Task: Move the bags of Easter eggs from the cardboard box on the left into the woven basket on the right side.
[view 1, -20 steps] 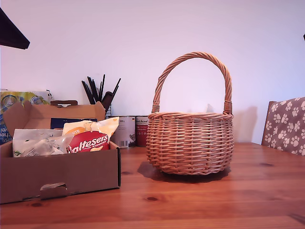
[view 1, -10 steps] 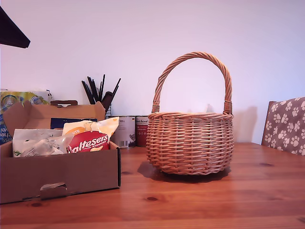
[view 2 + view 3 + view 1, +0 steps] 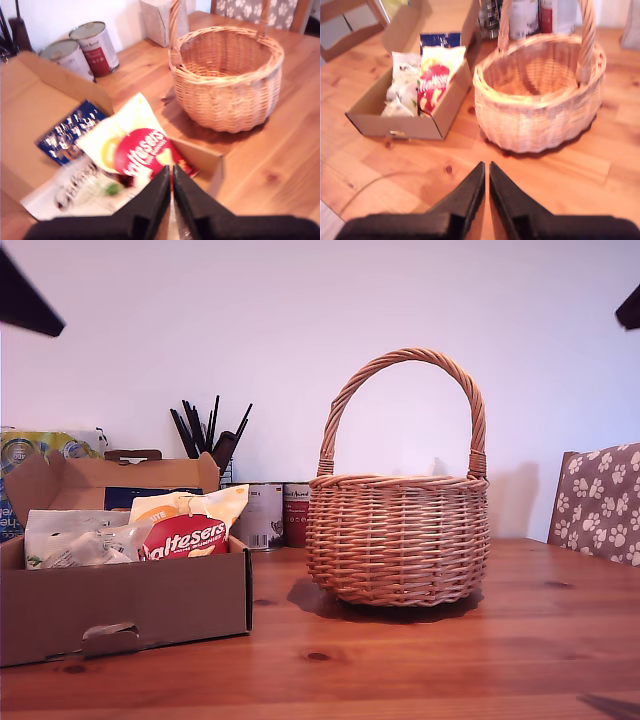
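A knotty, reddish-brown wooden counter (image 3: 430,650) runs back to a plain white wall (image 3: 300,300). At the exterior view's right edge a chair back (image 3: 600,502) covered in grey paw-print fabric is cut off by the frame. Against the wall stand two tins (image 3: 272,514), a black wire holder of dark utensils (image 3: 210,430) and, at the exterior view's far left, a partly hidden yellow-and-blue pack (image 3: 40,448).

Both wrist views are soft and blurred, so the print on the pouches is hard to read there. In the exterior view only dark slivers of the arms show at the upper corners, and the wrist views do not settle which is which.

The cardboard box (image 3: 130,608) sits at the exterior view's left, flaps upright, with a punched slot in its front wall. Inside it lie the bags of Easter eggs (image 3: 185,530): a cream-yellow pouch with a red Maltesers logo (image 3: 140,150), a pale whitish pouch (image 3: 75,540) beside it, and a dark blue pouch (image 3: 70,131) flat toward the back. The woven basket (image 3: 398,535) stands just beside the box, near the middle of the exterior view, handle arched high; its interior shows nothing in it.

My first gripper (image 3: 171,186) hangs above the box's front corner, over the Maltesers pouch, its jaws pressed together on nothing. My second gripper (image 3: 487,181) hovers over bare counter in front of the basket, jaws likewise together.
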{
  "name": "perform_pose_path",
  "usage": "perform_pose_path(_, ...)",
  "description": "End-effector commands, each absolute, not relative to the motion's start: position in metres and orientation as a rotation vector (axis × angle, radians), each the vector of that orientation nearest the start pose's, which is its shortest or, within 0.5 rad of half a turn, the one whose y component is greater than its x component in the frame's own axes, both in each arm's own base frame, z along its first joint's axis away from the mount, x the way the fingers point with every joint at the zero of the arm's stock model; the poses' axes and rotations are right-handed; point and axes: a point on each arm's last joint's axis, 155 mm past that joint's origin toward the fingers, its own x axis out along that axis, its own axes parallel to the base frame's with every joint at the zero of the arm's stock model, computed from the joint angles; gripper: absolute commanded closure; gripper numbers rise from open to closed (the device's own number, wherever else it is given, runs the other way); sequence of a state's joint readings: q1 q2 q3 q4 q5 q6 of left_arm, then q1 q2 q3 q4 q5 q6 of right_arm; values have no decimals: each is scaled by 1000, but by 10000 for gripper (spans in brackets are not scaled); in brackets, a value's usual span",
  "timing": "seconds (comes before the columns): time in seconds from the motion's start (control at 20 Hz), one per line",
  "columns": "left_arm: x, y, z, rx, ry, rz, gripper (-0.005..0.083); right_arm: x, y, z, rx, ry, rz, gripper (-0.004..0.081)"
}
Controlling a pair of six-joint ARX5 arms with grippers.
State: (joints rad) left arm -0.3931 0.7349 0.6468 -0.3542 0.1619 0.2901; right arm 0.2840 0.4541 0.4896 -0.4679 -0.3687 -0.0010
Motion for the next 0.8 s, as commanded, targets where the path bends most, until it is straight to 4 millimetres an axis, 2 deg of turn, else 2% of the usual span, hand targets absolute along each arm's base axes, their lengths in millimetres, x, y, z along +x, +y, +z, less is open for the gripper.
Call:
perform_pose_path(0.0,268,-143,190,431,416,-646,795,214,136,188,12,443,670,783)
perform_pose_path(0.1,277,-146,173,551,447,-688,790,215,138,186,-3,451,679,783)
perform_pose_path(0.15,281,-148,164,590,469,-708,737,214,139,187,0,445,690,783)
perform_pose_path(0.2,285,-150,155,602,497,-721,566,214,141,188,1,441,698,783)
perform_pose_path(0.25,288,-151,145,629,521,-734,325,214,141,188,1,439,697,783)
perform_pose_path(0.3,293,-150,135,683,543,-744,160,214,141,189,0,438,697,783)
perform_pose_path(0.35,297,-149,124,746,556,-759,114,214,141,189,0,436,697,783)
perform_pose_path(0.55,313,-147,100,790,607,-751,115,213,141,189,1,437,703,783)
perform_pose_path(0.75,330,-144,99,780,634,-736,115,213,141,189,1,437,703,783)
